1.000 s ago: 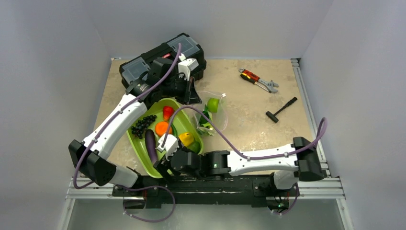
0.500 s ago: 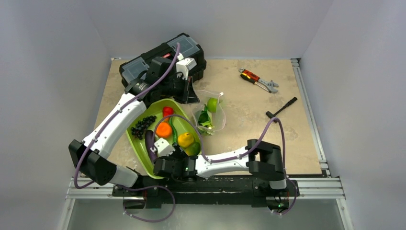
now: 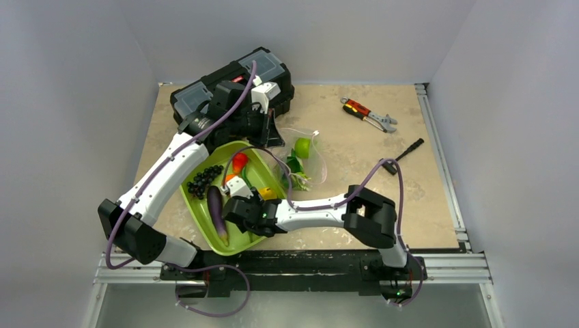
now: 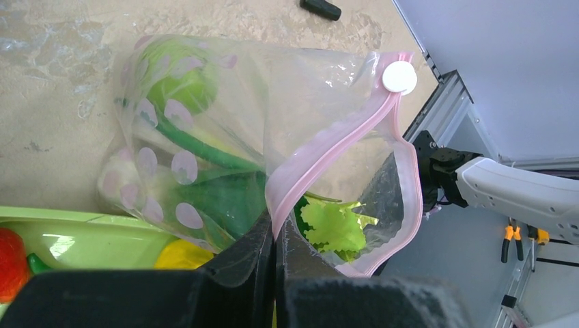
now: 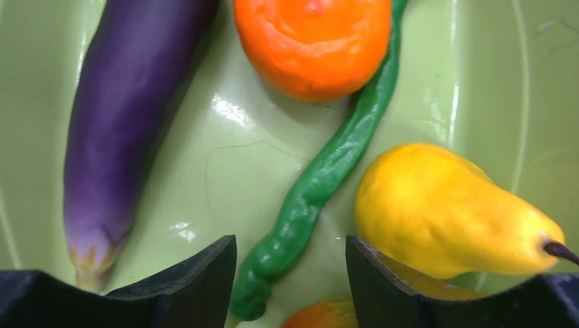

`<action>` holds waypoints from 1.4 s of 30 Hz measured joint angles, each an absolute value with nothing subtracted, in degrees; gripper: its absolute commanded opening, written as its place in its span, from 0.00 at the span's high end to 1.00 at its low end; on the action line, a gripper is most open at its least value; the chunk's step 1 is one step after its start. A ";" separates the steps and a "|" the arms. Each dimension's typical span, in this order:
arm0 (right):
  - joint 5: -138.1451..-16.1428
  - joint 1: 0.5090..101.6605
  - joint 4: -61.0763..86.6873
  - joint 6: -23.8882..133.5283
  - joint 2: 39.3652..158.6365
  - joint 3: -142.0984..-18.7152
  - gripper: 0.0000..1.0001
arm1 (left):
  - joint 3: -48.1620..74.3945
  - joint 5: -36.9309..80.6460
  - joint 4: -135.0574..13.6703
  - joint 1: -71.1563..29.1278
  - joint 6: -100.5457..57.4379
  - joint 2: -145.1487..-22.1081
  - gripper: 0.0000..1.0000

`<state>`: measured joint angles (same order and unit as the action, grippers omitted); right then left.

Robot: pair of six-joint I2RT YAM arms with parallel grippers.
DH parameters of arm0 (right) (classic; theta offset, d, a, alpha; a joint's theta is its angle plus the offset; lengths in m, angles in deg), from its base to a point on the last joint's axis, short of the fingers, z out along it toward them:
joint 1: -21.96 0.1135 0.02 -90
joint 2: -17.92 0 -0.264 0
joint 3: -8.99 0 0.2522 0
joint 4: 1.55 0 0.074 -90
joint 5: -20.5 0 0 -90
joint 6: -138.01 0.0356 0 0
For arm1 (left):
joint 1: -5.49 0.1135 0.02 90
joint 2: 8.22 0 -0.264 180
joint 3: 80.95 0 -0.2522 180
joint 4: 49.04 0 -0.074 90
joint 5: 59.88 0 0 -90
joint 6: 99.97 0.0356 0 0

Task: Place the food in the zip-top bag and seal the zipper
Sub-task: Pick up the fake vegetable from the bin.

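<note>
My left gripper (image 3: 272, 137) is shut on the pink zipper (image 4: 334, 143) of the clear zip-top bag (image 4: 225, 137), holding its mouth up and open. The bag (image 3: 300, 156) holds a green apple (image 4: 174, 82), a green bean and leafy bok choy (image 4: 334, 222). My right gripper (image 3: 240, 198) hangs open and empty low over the lime-green tray (image 3: 256, 172). In the right wrist view a green bean (image 5: 321, 178) lies between its fingers (image 5: 290, 273). A purple eggplant (image 5: 130, 123), an orange (image 5: 313, 41) and a yellow pear (image 5: 444, 212) lie around it. Dark grapes (image 3: 203, 179) lie at the tray's left.
A black toolbox (image 3: 232, 85) stands at the back left, right behind my left gripper. A red-handled wrench (image 3: 369, 115) and a black hammer (image 3: 401, 156) lie on the table at the right. A red toy (image 3: 239, 161) lies at the tray's far end.
My right arm has folded back and its gripper has moved down and a little forward over the food. The eggplant now shows. The left gripper still holds the bag.
</note>
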<state>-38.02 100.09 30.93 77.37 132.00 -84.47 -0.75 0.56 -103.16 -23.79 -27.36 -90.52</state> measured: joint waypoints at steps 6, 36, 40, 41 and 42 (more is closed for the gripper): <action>-40.68 100.22 31.52 77.72 134.58 -86.53 0.47 | -0.75 0.14 -103.18 -23.79 -27.43 -90.68 1.00; -39.02 100.33 25.99 80.74 132.77 -81.61 1.00 | -0.75 -0.58 -103.18 -23.79 -27.93 -90.66 1.00; -39.15 100.33 23.63 80.21 127.22 -78.20 1.00 | -0.75 -0.58 -103.18 -23.79 -27.93 -90.66 1.00; -39.22 100.33 23.17 80.08 125.97 -78.00 1.00 | -0.75 -0.58 -103.18 -23.79 -27.93 -90.66 1.00; -39.29 100.33 22.67 79.88 124.94 -78.00 1.00 | -0.75 -0.58 -103.16 -23.79 -27.93 -90.66 1.00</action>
